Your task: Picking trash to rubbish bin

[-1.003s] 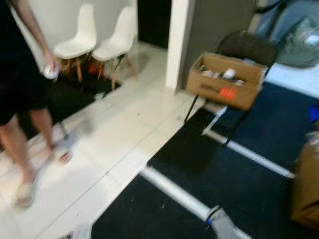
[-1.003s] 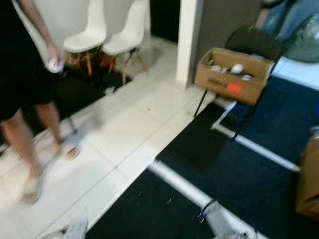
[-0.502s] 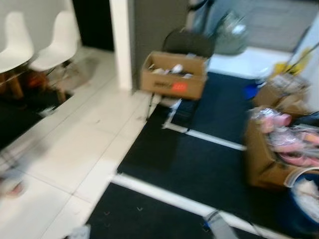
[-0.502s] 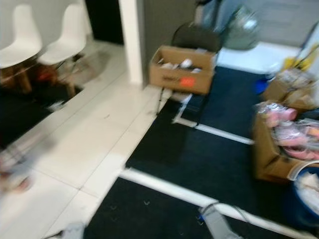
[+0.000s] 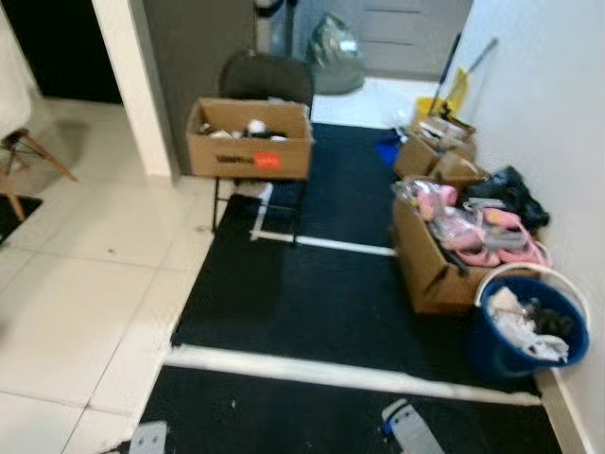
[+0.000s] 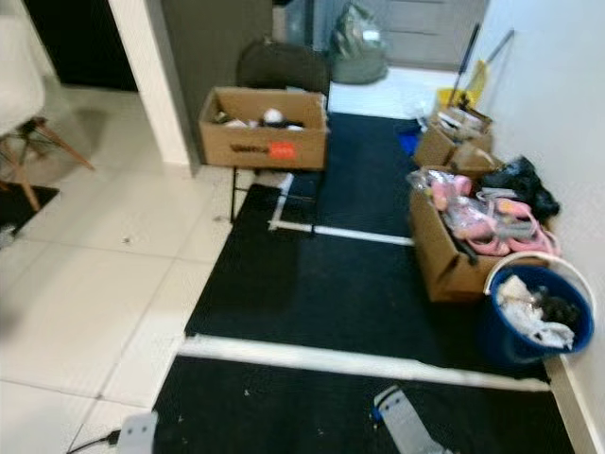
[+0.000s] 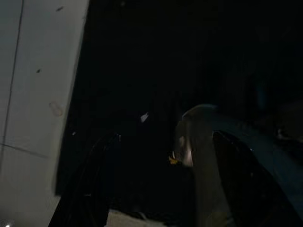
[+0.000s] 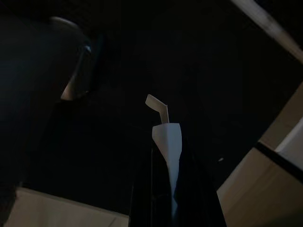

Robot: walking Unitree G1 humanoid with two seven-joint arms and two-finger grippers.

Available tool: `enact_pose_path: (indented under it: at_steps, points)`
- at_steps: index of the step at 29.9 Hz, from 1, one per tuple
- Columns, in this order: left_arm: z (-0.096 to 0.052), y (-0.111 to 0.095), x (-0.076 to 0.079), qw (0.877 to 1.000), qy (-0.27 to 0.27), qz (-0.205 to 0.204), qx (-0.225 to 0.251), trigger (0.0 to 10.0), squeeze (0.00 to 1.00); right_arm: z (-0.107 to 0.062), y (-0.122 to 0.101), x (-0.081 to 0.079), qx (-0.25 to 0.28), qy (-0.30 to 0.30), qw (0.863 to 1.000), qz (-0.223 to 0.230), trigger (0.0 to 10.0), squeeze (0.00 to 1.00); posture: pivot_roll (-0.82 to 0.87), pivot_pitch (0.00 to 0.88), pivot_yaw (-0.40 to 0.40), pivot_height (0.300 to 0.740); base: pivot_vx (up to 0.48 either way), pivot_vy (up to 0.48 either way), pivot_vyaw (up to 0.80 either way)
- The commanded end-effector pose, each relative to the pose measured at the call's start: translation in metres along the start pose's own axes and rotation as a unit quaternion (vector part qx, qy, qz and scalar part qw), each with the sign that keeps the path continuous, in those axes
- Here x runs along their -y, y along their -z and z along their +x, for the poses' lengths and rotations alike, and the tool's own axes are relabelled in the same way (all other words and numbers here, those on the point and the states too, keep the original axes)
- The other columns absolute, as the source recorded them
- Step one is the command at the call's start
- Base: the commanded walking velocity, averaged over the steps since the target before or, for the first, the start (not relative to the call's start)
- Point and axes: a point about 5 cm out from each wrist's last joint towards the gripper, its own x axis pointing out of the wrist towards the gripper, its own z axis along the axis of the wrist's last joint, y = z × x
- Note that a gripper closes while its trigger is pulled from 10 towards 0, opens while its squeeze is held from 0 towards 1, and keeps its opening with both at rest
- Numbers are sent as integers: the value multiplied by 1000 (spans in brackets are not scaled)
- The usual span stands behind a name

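A blue bucket (image 5: pixel 503 354) with a white rim stands on the floor at the right, by the wall, holding crumpled white and dark trash. In the right wrist view my right gripper (image 8: pixel 169 158) is shut on a folded scrap of white paper (image 8: pixel 165 133) that sticks out past its fingertips, over dark floor. My left gripper (image 7: pixel 165 163) hangs over the black mat with its two fingers wide apart and nothing between them. The silver ends of both arms, right (image 5: pixel 408 430) and left (image 5: pixel 148 438), peek in at the lower edge of the eye views.
A cardboard box (image 5: pixel 250 142) sits on a black chair ahead at the left. An open box of pink things (image 5: pixel 442 255) stands just beyond the bucket, with more boxes (image 5: pixel 433 151) and a black bag (image 5: pixel 510 194) behind. Black mats (image 5: pixel 312 284) cover the floor; white tiles (image 5: pixel 76 274) lie left.
The whole view has swung to the right. The person and one of the white chairs have slid out at the left, and the blue bucket and the boxes by the wall have come into view.
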Motion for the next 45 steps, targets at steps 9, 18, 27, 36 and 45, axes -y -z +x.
enact_pose_path:
  at_steps: [9,18,27,36,45]
  points:
    - [1,-3,4,1000,9,12,2,10000,0,0,-4,6,6,4,1000,-14,10000,0,-19,19,20,740,472,0,-89]
    - [0,-1,4,1000,9,12,-1,10000,0,-1,-3,6,9,8,1000,0,10000,0,-14,28,24,740,480,0,-751]
    - [0,1,2,1000,9,11,-2,10000,0,-10,-85,20,167,-7,981,94,10000,0,-14,40,29,740,480,0,-65]
    - [0,1,2,1000,10,11,-2,10000,0,-73,-220,34,442,-267,806,290,10000,0,-14,40,27,740,480,0,0]
    - [0,2,3,1000,11,9,-2,10000,0,-123,-282,28,543,-330,738,226,10000,0,-5,48,21,740,480,0,0]
